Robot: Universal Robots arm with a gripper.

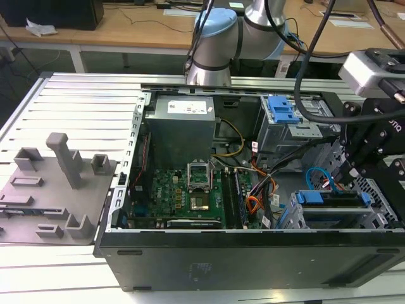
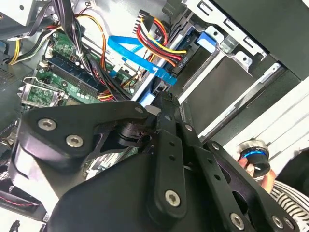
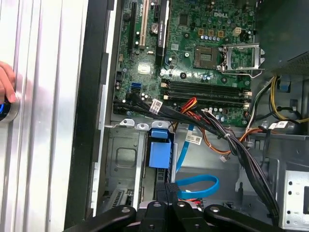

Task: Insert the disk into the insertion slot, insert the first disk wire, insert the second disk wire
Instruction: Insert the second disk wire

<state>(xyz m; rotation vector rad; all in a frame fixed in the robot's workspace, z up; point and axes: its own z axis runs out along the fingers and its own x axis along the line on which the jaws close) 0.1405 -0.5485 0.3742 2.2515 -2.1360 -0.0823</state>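
Hovering gripper (image 1: 347,166): exterior view puts the black linkage over the open computer case (image 1: 253,253), at that view's right, above the silver perforated insertion slot (image 1: 380,212).
Disk (image 1: 334,201): seated in the slot, its bright blue plastic carrier showing as a flat bar along the top edge.
Second disk wire (image 1: 316,177): thin light blue cable, looped just beside the gripper and above the disk.
Open room: the green motherboard (image 1: 190,190) lies bare mid-case; a ribbed aluminium table (image 1: 88,101) with a grey moulded fixture (image 1: 57,183) spreads to the exterior view's left.
Second wrist view: matte black gripper links (image 2: 164,145) with steel screws crowd the foreground; the fingertips are closed. Flat blue cable (image 2: 140,60) crosses behind, near a red-yellow-black wire bundle (image 2: 159,36).
First wrist view: blue carrier tab (image 3: 160,152) stands at the sheet-metal cage edge; the light blue loop (image 3: 198,186) curves beside it. A person's hand (image 3: 7,82) rests on the ribbed table rim, well apart.
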